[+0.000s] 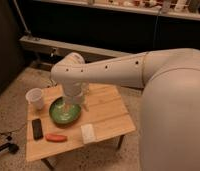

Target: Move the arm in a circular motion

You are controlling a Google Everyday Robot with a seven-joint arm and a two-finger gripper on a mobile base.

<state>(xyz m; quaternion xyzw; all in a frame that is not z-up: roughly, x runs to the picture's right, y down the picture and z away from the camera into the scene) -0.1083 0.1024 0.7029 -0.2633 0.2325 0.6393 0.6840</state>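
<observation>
The cream-white arm (118, 72) of thick rounded segments with small dark holes reaches from the right across to the left, over a small wooden table (105, 112). Its elbow bends down above the table's middle left. The narrow gripper (68, 106) hangs down from it, just above or inside a green bowl (64, 112).
On the table stand a white cup (35, 98) at the left, a black phone-like object (37, 128), an orange carrot-like object (56, 138) and a small white packet (88, 133) at the front. A dark cabinet wall and a metal rail (68, 47) run behind. The floor is speckled.
</observation>
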